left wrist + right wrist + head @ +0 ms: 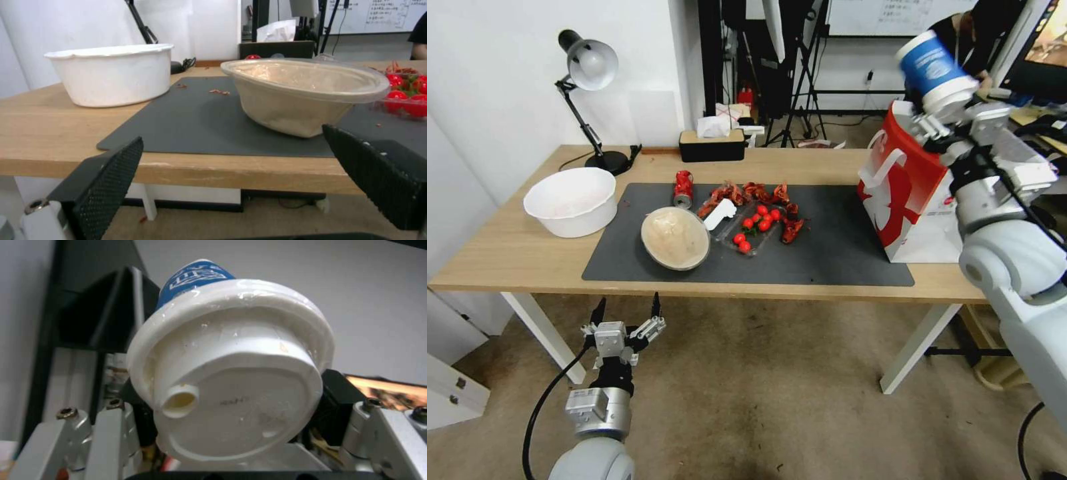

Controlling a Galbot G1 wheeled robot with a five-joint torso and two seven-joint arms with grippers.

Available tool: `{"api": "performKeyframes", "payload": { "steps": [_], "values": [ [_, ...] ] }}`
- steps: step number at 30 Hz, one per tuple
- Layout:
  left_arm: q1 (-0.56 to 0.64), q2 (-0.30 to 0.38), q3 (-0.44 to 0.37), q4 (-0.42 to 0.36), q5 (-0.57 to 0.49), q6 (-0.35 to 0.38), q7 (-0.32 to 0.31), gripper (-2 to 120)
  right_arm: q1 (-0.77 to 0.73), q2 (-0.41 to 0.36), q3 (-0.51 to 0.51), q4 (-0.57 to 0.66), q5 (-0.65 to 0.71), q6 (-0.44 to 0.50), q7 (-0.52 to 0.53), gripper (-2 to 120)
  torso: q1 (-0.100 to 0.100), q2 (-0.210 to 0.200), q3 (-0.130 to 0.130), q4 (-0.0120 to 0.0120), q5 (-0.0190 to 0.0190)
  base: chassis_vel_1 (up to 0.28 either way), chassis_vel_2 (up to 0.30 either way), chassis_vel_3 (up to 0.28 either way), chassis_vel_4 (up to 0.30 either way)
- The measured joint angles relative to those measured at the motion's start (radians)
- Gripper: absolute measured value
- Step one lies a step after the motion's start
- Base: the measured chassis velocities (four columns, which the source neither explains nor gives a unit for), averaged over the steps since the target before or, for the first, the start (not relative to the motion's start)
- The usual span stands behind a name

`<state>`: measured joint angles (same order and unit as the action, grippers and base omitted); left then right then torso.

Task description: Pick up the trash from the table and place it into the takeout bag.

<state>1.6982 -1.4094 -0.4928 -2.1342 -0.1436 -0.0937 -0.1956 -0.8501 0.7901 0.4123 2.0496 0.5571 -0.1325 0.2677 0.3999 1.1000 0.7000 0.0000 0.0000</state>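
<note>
1. The blue cup with white lid (937, 70) is off the table, tilted with its base up and away and its lidded end toward the arm, held in the air just above the open top of the takeout bag (908, 193).
2. The right gripper (944, 110) has its fingers closed on the cup near the lid; from the right wrist camera the lid (231, 373) with its small spout faces the lens, with dark finger pads on either side.
3. The bag stands upright at the right end of the dark grey mat (840, 247), red panel toward the middle of the table (500, 253).
4. Judged from this, the step in hand is carrying the cup to the bag. Next, the cup needs centring over the opening and lowering between the walls before the fingers spread, so it does not catch the rim or tip the bag.
5. On the mat lie the round beige bowl (675, 238), tilted, and the red drink can (683, 189) on its side, beside the clear tray of cherry tomatoes (755, 230).
6. The left gripper (626, 315) is held level in front of the table's front edge, fingers (111, 173) spread wide and empty, facing the bowl.
7. The large white bowl (570, 200) sits at the left, off the mat.
</note>
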Motion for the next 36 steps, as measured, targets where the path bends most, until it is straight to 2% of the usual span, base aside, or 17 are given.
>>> {"api": "performKeyframes", "payload": {
  "steps": [6, 9, 15, 18, 19, 23, 26, 36],
  "values": [
    [0.001, -0.001, -0.001, 0.000, 0.000, 0.000, 0.000, 100, 0.026, 0.006, 0.004, -0.024, -0.015, 0.011, 0.059, 62, 0.000, 0.000, 0.000, 0.0000, 0.0003, 0.000, 0.000, 0.000, 0.000],
    [0.002, -0.002, -0.001, -0.002, -0.001, -0.001, 0.000, 100, 0.056, 0.009, 0.019, -0.063, -0.004, -0.025, 0.139, 62, 0.000, 0.000, 0.000, 0.0000, 0.0002, 0.000, 0.000, 0.000, 0.000],
    [0.004, -0.004, -0.002, -0.009, -0.002, -0.001, 0.000, 100, 0.068, -0.005, 0.035, -0.114, 0.028, -0.083, 0.204, 62, 0.000, 0.000, 0.000, -0.0001, 0.0002, 0.000, 0.000, 0.000, 0.000],
    [0.006, -0.004, 0.001, -0.009, -0.003, -0.001, 0.000, 100, 0.068, -0.005, 0.037, -0.137, 0.053, -0.121, 0.222, 73, 0.000, 0.000, 0.000, 0.0000, 0.0001, 0.000, 0.000, 0.000, 0.000],
    [0.006, -0.004, 0.001, -0.009, -0.003, -0.001, 0.000, 100, 0.068, -0.005, 0.037, -0.137, 0.053, -0.121, 0.222, 73, 0.000, 0.000, 0.000, 0.0000, 0.0001, 0.000, 0.000, 0.000, 0.000],
    [0.006, 0.000, -0.001, -0.017, -0.006, -0.002, -0.001, 100, 0.068, -0.008, 0.037, -0.145, 0.092, -0.143, 0.223, 93, 0.000, 0.000, 0.000, 0.0000, -0.0001, 0.000, 0.000, 0.000, 0.000],
    [0.004, 0.002, -0.001, -0.032, -0.008, -0.001, -0.001, 100, 0.071, -0.009, 0.035, -0.146, 0.092, -0.146, 0.224, 99, 0.000, 0.000, 0.000, -0.0001, 0.0001, 0.000, 0.000, 0.000, 0.000],
    [0.002, -0.001, 0.005, -0.019, -0.012, -0.003, -0.001, 100, 0.067, -0.011, 0.023, -0.145, 0.106, -0.140, 0.217, 100, 0.000, 0.000, 0.000, 0.0000, 0.0001, 0.000, 0.000, 0.000, 0.000]
  ]
}}
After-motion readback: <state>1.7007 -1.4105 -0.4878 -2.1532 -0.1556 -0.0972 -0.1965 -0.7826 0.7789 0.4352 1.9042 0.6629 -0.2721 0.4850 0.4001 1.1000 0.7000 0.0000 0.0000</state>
